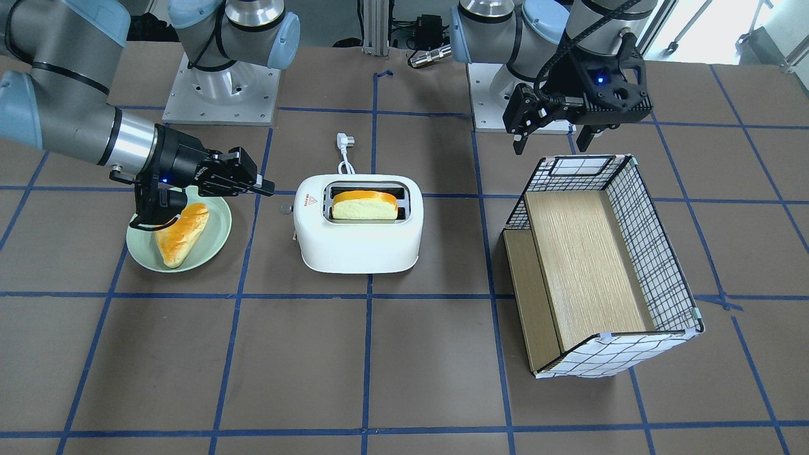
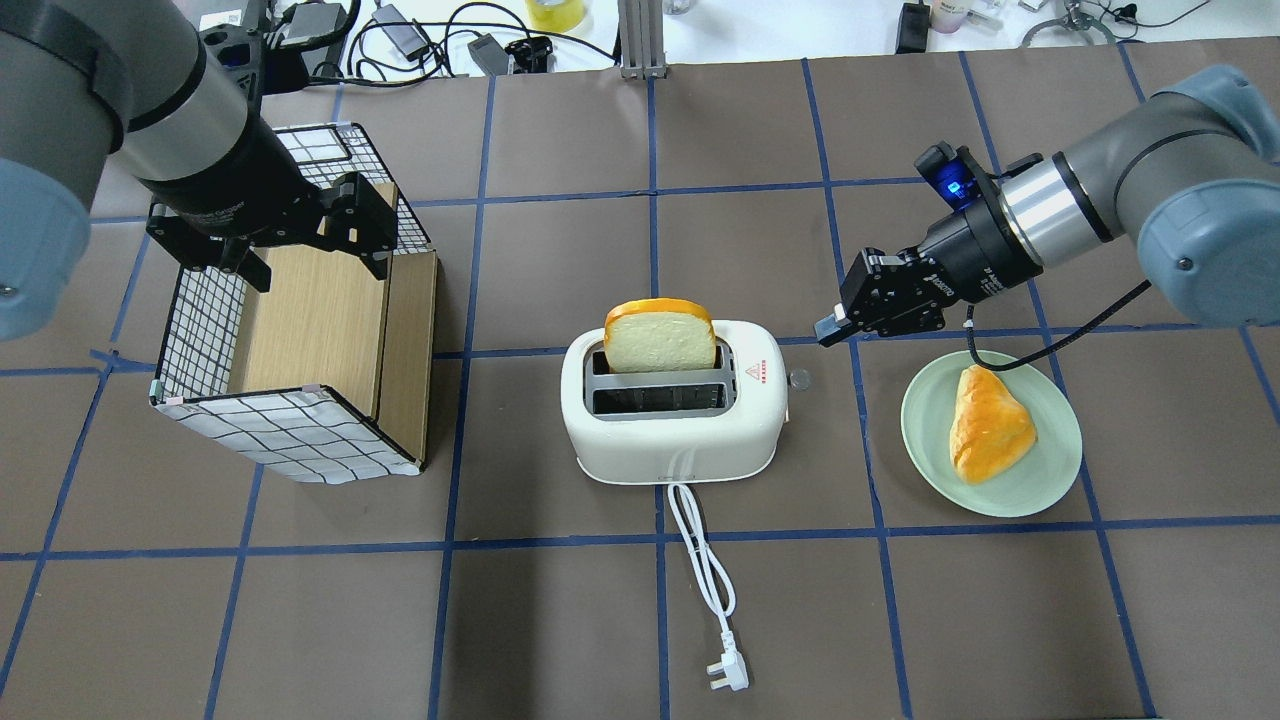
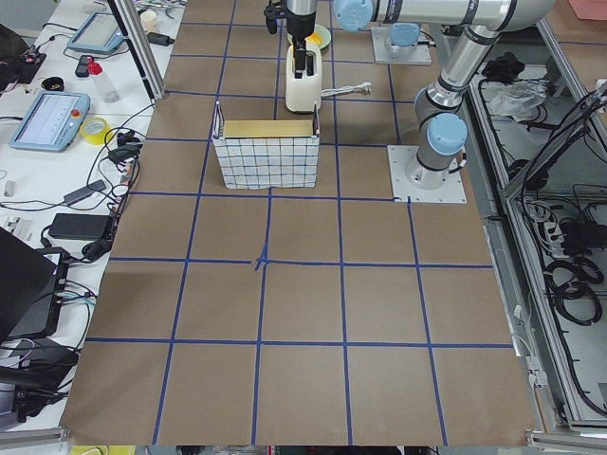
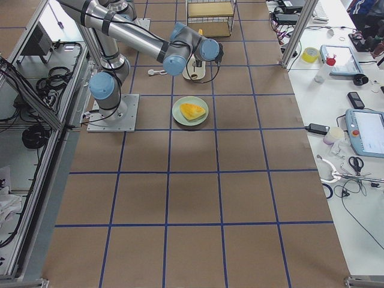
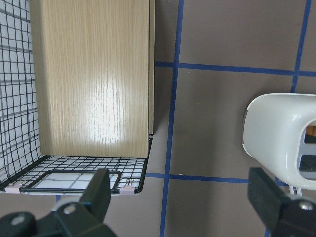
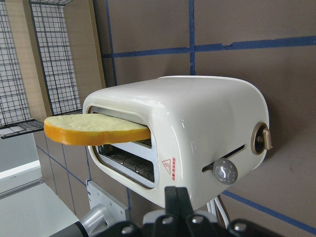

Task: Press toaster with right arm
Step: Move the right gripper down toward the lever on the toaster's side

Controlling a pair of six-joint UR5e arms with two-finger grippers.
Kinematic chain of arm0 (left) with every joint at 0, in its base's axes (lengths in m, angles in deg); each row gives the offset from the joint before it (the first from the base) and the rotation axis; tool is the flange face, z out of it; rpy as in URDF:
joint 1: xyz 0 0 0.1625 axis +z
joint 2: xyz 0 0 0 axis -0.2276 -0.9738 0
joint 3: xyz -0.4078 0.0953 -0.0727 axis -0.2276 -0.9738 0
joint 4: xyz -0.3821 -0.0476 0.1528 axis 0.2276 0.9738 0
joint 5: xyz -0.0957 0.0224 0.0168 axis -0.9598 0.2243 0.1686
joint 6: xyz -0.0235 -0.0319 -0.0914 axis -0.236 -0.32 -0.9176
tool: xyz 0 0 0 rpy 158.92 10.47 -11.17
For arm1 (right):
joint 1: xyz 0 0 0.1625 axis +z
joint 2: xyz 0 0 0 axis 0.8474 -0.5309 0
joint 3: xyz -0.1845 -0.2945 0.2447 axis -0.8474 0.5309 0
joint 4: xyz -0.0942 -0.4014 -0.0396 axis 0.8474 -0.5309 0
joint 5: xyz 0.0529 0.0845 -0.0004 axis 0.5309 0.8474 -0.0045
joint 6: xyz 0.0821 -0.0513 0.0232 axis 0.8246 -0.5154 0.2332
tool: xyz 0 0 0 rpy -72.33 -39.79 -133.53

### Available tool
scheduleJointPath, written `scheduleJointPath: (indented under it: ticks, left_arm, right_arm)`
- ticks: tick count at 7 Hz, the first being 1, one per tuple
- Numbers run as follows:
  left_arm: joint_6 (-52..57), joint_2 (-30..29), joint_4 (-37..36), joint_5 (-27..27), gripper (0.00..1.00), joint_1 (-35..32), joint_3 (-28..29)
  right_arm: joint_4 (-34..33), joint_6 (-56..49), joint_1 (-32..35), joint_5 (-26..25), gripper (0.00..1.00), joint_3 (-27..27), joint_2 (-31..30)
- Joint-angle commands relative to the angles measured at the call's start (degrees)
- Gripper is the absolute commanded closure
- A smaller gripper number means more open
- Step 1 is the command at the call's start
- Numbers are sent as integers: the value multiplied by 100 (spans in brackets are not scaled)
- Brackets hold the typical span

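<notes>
Looking over the robot's shoulders, you'll see the left gripper (image 2: 312, 262) hanging over the grid-patterned box (image 2: 290, 440), fingers spread wide. The toaster (image 2: 670, 440) stands mid-table with a bread slice (image 2: 660, 340) in one slot. The right arm (image 2: 1150, 190) reaches in at a slant; the right gripper (image 2: 828, 330) is pinched together, near the side lever (image 2: 798, 379).

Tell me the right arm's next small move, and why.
Probably ease the shut right claw toward the toaster until its tip sits over the grey lever. The claw hangs beside the toaster, apart from it. The lever is at its slot's top end, and the bread slice stands proud of its slot, so nothing looks pressed yet.
</notes>
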Motion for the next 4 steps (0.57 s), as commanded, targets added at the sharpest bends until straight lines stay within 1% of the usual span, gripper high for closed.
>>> scheduleJointPath:
  ticks: [1,4]
  left_arm:
    - [0,0,0,-9,0,-2,0]
    - [0,0,0,0,0,-2,0]
  right_arm:
    - [-37,15,-6,-14,100,0,-21]
    - [-19,-12,-15,-31,100,44,-13]
